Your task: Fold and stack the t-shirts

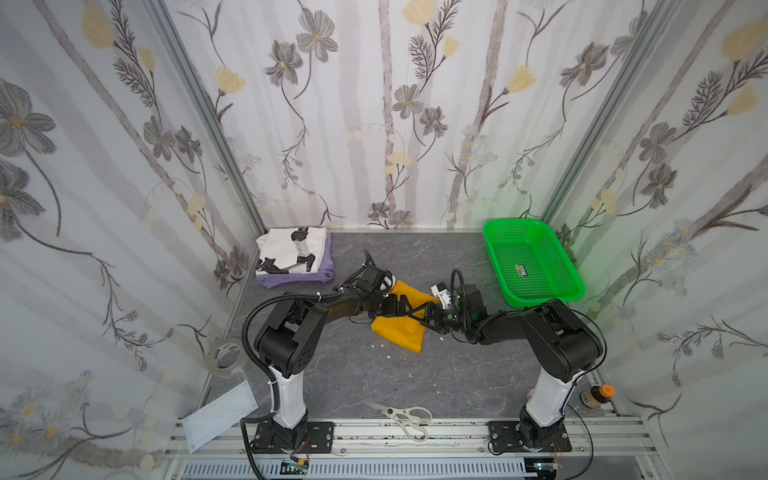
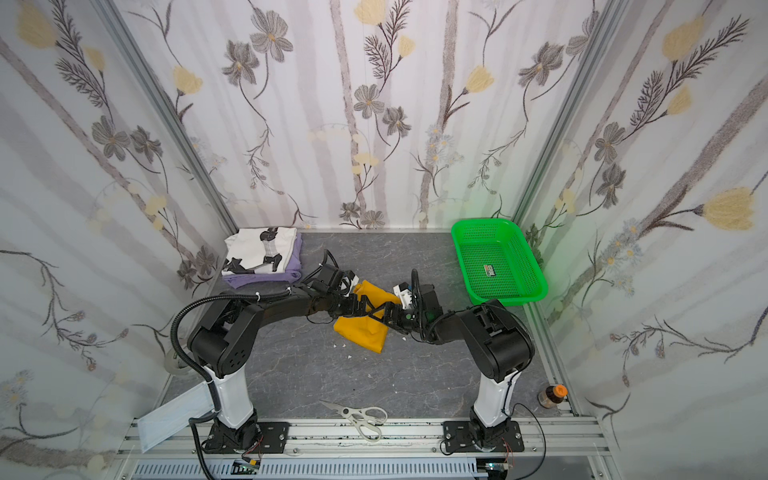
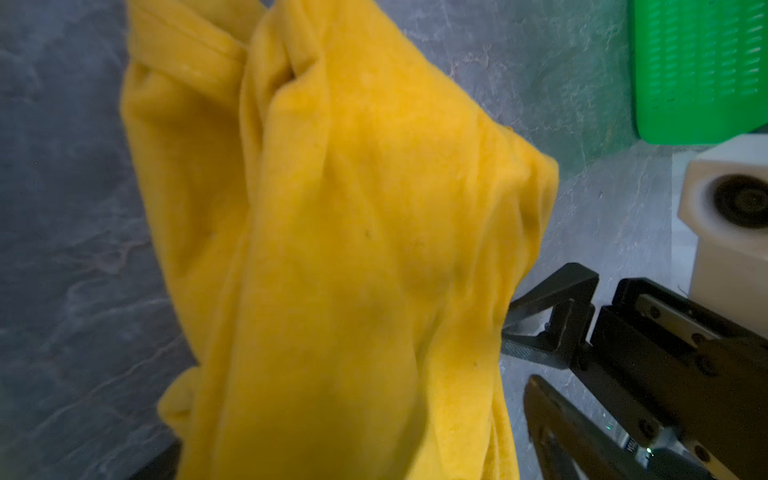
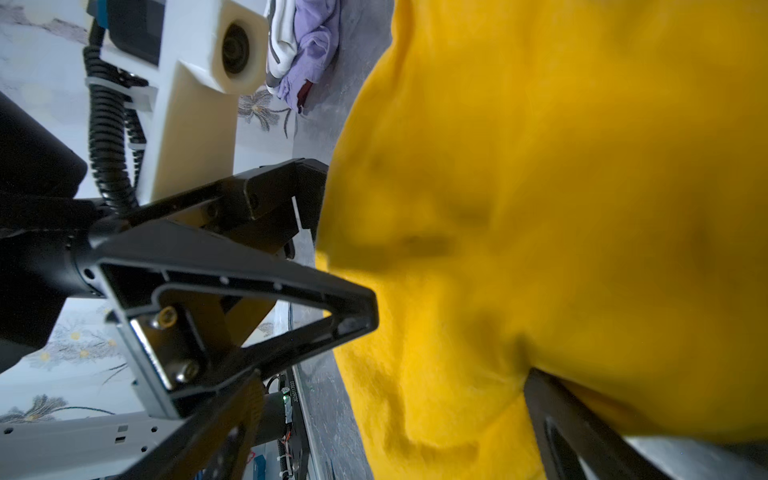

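Two grippers meet over the mustard-yellow t-shirt (image 1: 399, 338) near the middle of the grey table (image 1: 457, 374) in both top views. The left gripper (image 1: 402, 309) and the right gripper (image 1: 429, 318) face each other, fingers nearly interlaced at the cloth. The shirt hangs crumpled between the grippers, only its lower part resting on the table. At the far left corner I see the white printed t-shirt (image 1: 289, 249) folded on top of the lavender t-shirt (image 1: 299, 277). The green basket (image 1: 515, 223) sits at the far right, well apart from the shirts.

My left wrist camera is mostly filled by the yellow shirt (image 3: 332, 249), blurred and creased. The right gripper (image 3: 515, 357) is at the shirt's edge, its jaws spread apart and clamped on nothing that I can make out. A corner of the basket (image 3: 698, 70) shows beyond it.

My right wrist camera shows the left gripper (image 4: 345, 253) with its two fingers (image 4: 357, 316) standing wide apart, their tips touching the shirt's (image 4: 540, 208) edge. One dark finger of the right gripper itself sits under the cloth. The lavender and white stack (image 4: 316, 45) shows far behind.
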